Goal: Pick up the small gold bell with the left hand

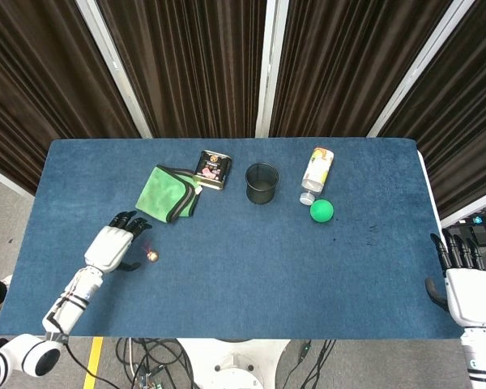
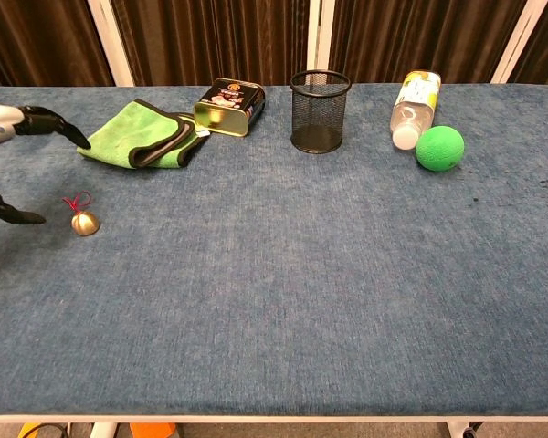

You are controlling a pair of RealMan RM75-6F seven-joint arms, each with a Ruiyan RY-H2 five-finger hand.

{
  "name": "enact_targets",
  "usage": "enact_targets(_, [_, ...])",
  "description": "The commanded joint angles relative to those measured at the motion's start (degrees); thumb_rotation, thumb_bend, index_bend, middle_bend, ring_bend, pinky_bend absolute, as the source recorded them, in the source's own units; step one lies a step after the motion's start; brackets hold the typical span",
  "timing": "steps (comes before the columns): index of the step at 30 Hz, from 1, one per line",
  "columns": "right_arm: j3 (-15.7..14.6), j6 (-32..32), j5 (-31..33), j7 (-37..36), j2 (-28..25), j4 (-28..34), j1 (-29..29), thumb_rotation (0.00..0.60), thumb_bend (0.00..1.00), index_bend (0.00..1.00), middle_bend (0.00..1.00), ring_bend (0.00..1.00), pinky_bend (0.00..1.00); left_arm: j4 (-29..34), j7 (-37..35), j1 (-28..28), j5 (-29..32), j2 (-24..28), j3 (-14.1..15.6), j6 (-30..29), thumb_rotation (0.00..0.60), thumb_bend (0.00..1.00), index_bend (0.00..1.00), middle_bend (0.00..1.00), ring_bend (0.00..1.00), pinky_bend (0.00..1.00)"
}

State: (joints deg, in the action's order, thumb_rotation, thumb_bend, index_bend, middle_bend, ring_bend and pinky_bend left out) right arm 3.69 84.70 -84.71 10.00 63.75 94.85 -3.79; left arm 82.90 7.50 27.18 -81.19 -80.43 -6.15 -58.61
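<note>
The small gold bell (image 1: 152, 256) with a red string loop lies on the blue table, left of centre; in the chest view the bell (image 2: 85, 224) sits near the left edge. My left hand (image 1: 113, 245) hovers just left of it, open, fingers spread toward the bell and thumb below, not touching it. In the chest view only the left hand's dark fingers (image 2: 46, 123) and thumb and part of its white back show at the left border. My right hand (image 1: 468, 288) stays open beyond the table's right front corner, holding nothing.
A folded green cloth (image 1: 168, 192) lies just behind the bell. Further back stand a small printed tin (image 1: 213, 169), a black mesh cup (image 1: 262, 182), a lying plastic bottle (image 1: 316, 172) and a green ball (image 1: 321, 211).
</note>
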Motion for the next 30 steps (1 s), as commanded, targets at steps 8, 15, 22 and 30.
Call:
enact_targets(8, [-0.3,-0.5,0.2,-0.2,0.9,-0.7,-0.1,0.600,0.27,0.00,0.00,0.00,0.00,-2.5,-0.1,0.4,2.0,-2.8,0.6,-0.2,0.600,0.19,0.34,0.17,0.05,0.10])
enact_targets(15, [-0.3,-1.0,0.5,-0.1,0.7,-0.5,-0.2,0.600,0.27,0.00,0.00,0.00,0.00,-3.6,-1.4,1.4,3.2,-4.3,0.6,1.0,0.600,0.21,0.37,0.18,0.05,0.10])
enact_targets(22, [-0.4,-1.1,0.8,-0.4,0.6,-0.8,-0.1,0.600,0.27,0.00,0.00,0.00,0.00,-3.9,-0.6,2.3,4.8,-4.4,0.4,2.2,0.600,0.25,0.40,0.19,0.05,0.10])
enact_targets(30, [-0.3,-1.6,1.1,-0.7,1.0,-1.2,-0.4,0.600,0.27,0.00,0.00,0.00,0.00,-2.6,-0.6,2.7,5.5,-4.0,0.8,2.6,0.600,0.26,0.43,0.19,0.05,0.10])
